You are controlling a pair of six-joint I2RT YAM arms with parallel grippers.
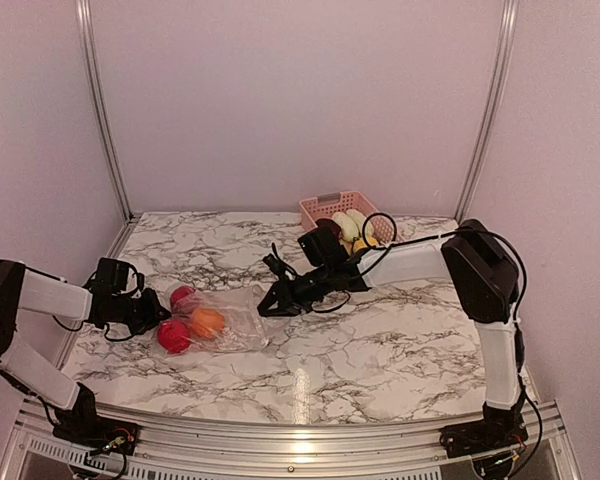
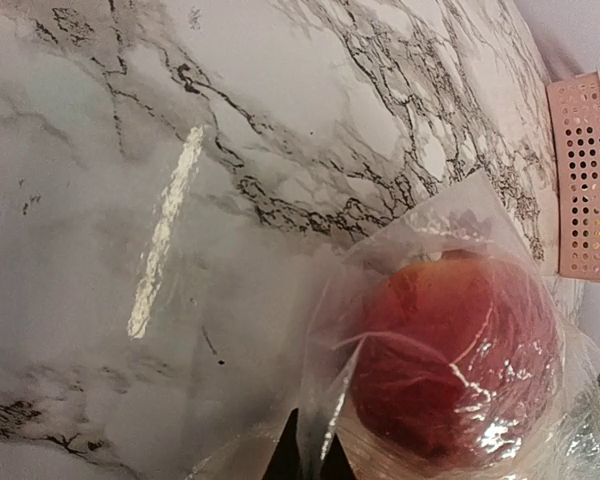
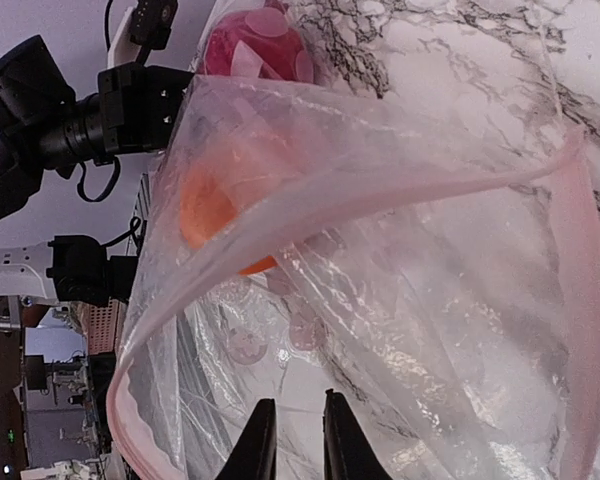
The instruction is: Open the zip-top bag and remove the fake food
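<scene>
The clear zip-top bag (image 1: 230, 320) lies on the marble table, left of centre. Inside it are a red fruit (image 1: 175, 336), an orange fruit (image 1: 207, 322) and a dark red fruit (image 1: 183, 297). My left gripper (image 1: 158, 312) is shut on a fold of the bag's closed end (image 2: 365, 395); the red fruit (image 2: 450, 360) sits just beyond its fingertips. My right gripper (image 1: 270, 303) is at the bag's right end, its fingers (image 3: 332, 440) a little apart with no film between them. The mouth gapes open, edged by the pink zip strip (image 3: 580, 300). The orange fruit (image 3: 215, 210) shows inside.
A pink slatted basket (image 1: 325, 205) stands at the back centre with yellow, pale and dark red fake food in it; it also shows in the left wrist view (image 2: 585, 180). Metal posts and pale walls enclose the table.
</scene>
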